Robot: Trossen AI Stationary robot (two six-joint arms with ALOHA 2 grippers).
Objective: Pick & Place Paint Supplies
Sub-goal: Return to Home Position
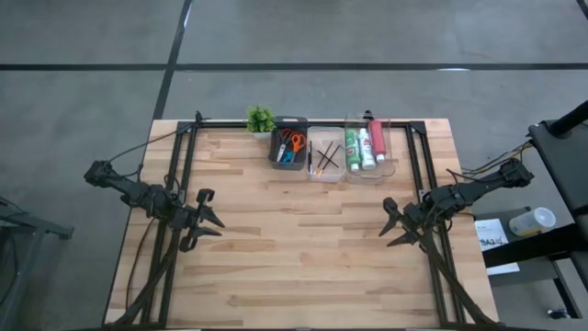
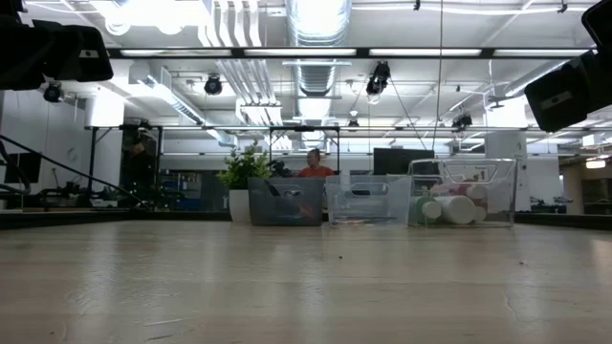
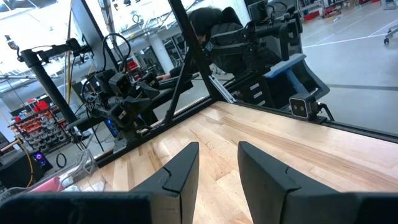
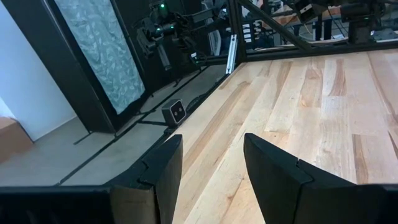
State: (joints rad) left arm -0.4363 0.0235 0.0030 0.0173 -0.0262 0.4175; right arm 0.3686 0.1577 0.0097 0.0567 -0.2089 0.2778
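Three small bins stand in a row at the table's far edge. A dark bin holds scissors with orange and blue handles. A clear bin holds thin dark brushes. Another clear bin holds green, white and red paint tubes. My left gripper hovers open over the table's left side, and my right gripper hovers open over its right side. Both point level toward the table's middle with nothing between their fingers.
A small green potted plant stands left of the dark bin at the far edge. Black frame rails run along both table sides. Bare wood lies between the grippers. A person shows far behind the bins.
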